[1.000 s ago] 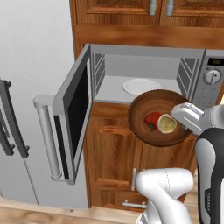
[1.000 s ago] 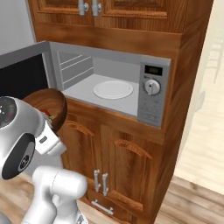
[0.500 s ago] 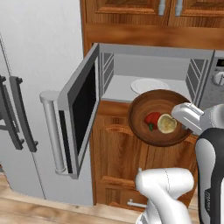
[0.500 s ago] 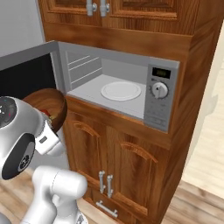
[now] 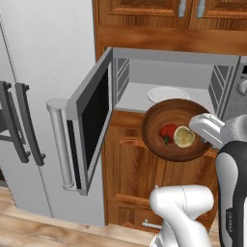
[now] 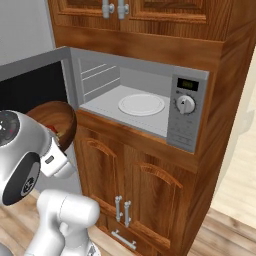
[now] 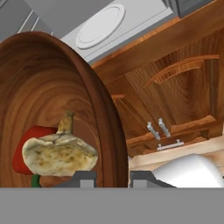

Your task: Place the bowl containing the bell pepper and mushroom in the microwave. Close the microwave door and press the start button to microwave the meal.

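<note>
The dark reddish-brown bowl hangs in front of the open microwave, just below its opening. My gripper is shut on the bowl's right rim; in the left base view the gripper sits at the bowl's right edge. Inside the bowl lie the red bell pepper and the pale mushroom, touching each other. The microwave door stands swung out to the left, its silver handle nearest me. The white turntable plate is bare. The bowl also shows beside my arm.
The microwave's control panel, with a round knob, is at the right of the opening. Wooden cabinet doors lie below and more cabinets above. A grey fridge with dark handles stands left of the open door.
The whole picture has shifted as the base drove: microwave and door sit further right in both base views. The bowl keeps its place in my gripper.
</note>
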You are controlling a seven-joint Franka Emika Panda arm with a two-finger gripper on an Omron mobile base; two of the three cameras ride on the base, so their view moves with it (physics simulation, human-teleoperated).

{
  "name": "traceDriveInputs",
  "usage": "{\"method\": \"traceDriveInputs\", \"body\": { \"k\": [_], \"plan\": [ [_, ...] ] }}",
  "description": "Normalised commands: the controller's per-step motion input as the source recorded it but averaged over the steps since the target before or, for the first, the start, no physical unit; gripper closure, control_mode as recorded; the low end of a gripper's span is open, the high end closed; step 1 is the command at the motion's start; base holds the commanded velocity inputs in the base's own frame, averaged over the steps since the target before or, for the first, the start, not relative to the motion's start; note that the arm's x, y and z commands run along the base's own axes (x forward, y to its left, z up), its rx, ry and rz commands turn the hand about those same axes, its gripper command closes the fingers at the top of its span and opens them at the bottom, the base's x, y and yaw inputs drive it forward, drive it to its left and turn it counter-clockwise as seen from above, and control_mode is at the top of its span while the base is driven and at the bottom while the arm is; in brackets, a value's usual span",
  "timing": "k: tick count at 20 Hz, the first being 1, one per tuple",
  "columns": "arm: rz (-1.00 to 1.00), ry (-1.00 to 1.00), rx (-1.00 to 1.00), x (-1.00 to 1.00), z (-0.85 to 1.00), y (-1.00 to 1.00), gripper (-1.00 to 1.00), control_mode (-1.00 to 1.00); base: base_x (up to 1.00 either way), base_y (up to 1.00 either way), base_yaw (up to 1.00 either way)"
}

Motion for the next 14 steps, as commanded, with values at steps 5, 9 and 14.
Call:
{"method": "traceDriveInputs", "body": {
  "k": [5, 9, 14],
  "plan": [
    [0.0, 0.0, 0.0, 0.0, 0.0, 0.0, 1.0, -1.0, 0.0, 0.0, 0.0],
    [0.0, 0.0, 0.01, 0.05, 0.0, -0.07, 1.0, -1.0, 0.0, 0.0, 0.0],
    [-0.13, -0.05, 0.08, 0.24, 0.19, -0.26, 1.0, -1.0, 0.0, 0.0, 0.0]
  ]
}}
